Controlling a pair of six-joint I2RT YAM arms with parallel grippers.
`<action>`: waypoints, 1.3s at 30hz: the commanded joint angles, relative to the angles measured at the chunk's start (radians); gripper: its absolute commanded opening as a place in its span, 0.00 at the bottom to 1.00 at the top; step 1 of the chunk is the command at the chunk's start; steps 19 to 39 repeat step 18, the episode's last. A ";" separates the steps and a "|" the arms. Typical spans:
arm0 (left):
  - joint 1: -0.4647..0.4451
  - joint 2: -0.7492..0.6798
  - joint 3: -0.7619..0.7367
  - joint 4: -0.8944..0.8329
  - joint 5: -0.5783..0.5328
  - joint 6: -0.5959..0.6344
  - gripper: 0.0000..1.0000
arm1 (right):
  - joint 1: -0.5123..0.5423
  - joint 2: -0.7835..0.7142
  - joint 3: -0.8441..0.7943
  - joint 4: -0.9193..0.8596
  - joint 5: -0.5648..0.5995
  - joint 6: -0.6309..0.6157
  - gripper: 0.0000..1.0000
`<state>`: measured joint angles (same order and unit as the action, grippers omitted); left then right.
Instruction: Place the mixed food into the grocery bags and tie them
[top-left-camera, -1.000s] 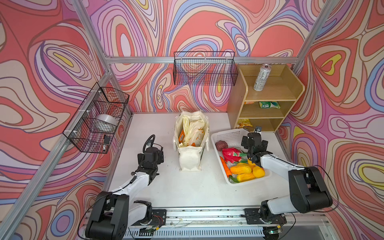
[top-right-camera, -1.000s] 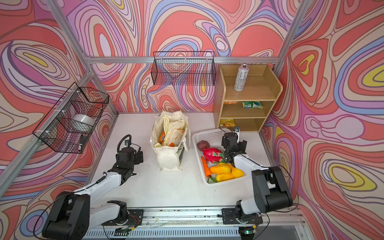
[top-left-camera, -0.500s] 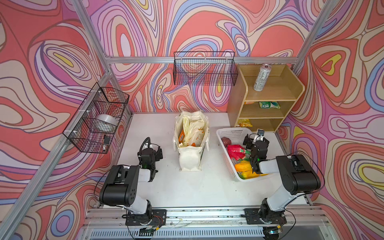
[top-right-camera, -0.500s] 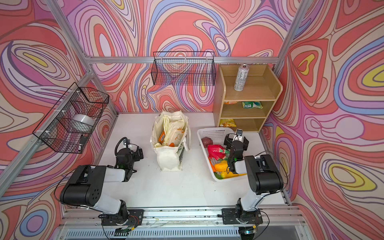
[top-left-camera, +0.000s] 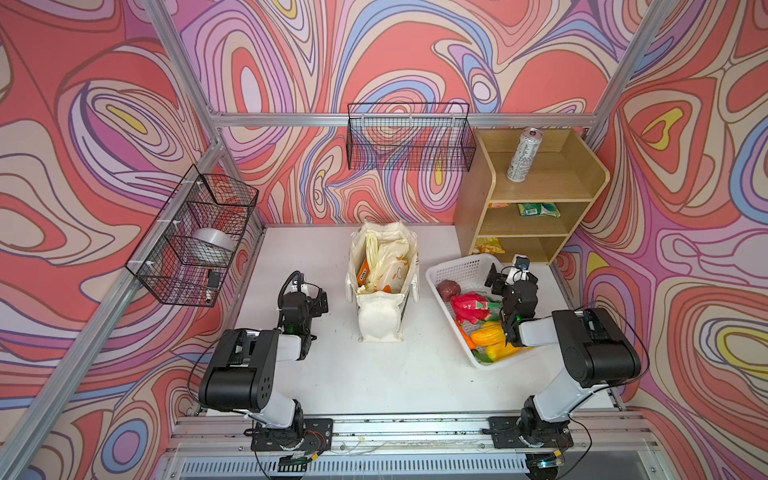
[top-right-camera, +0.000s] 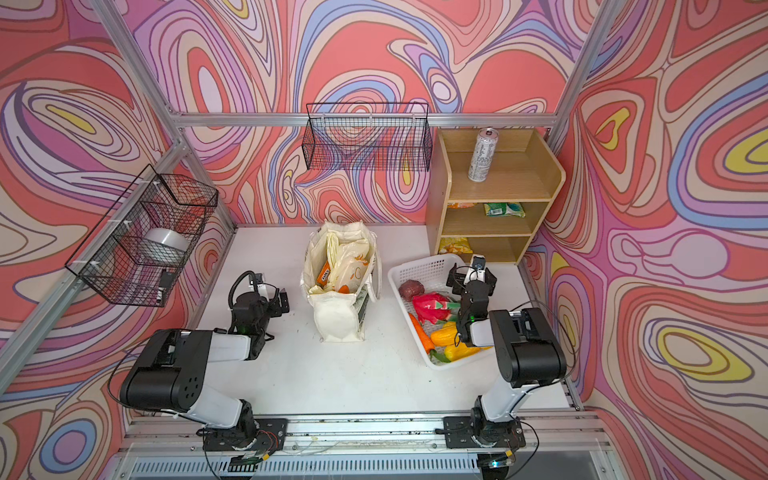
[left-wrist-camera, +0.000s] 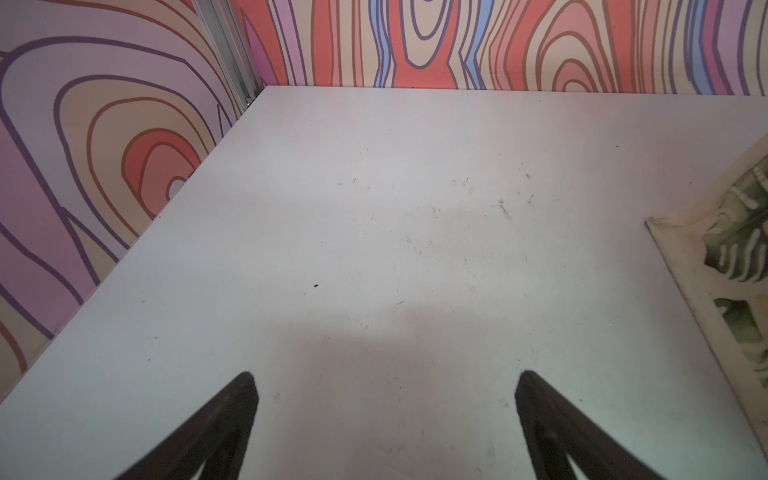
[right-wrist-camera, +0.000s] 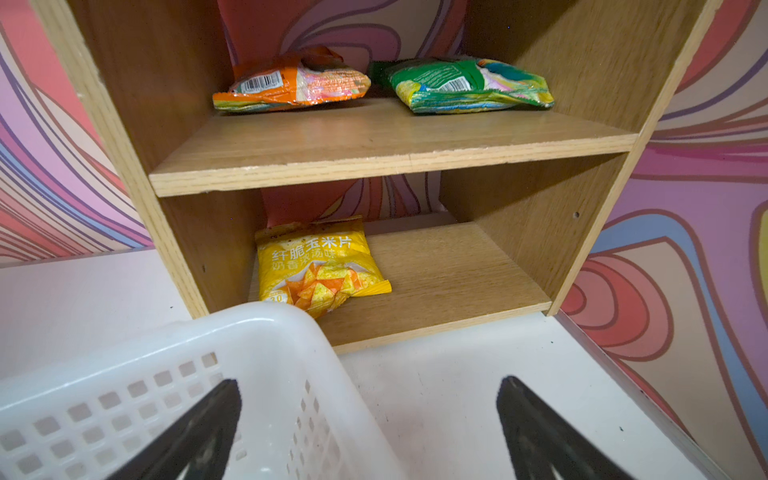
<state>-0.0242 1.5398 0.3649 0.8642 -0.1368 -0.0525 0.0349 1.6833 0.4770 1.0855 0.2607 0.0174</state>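
Wrist views: left claw (left-wrist-camera: 386, 374), right claw (right-wrist-camera: 369, 379) splayed empty; crinkly packet (right-wrist-camera: 320, 266) on wooden shelf (right-wrist-camera: 449, 266)

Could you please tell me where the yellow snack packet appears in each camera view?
Top view: yellow snack packet on the wooden shelf unit's lowest shelf.
Top view: same shelf.
Left wrist: not in it.
Right wrist: lowest shelf, just beyond the white basket's rim.
Shared landmark: the wooden shelf unit.
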 joint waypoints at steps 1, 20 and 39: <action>0.006 0.005 0.002 0.046 0.009 0.016 1.00 | -0.004 0.027 -0.022 -0.098 -0.018 0.031 0.98; 0.006 0.001 0.004 0.037 0.008 0.016 1.00 | -0.004 0.029 -0.020 -0.104 -0.025 0.032 0.98; 0.006 0.001 0.004 0.037 0.008 0.016 1.00 | -0.004 0.029 -0.020 -0.104 -0.025 0.032 0.98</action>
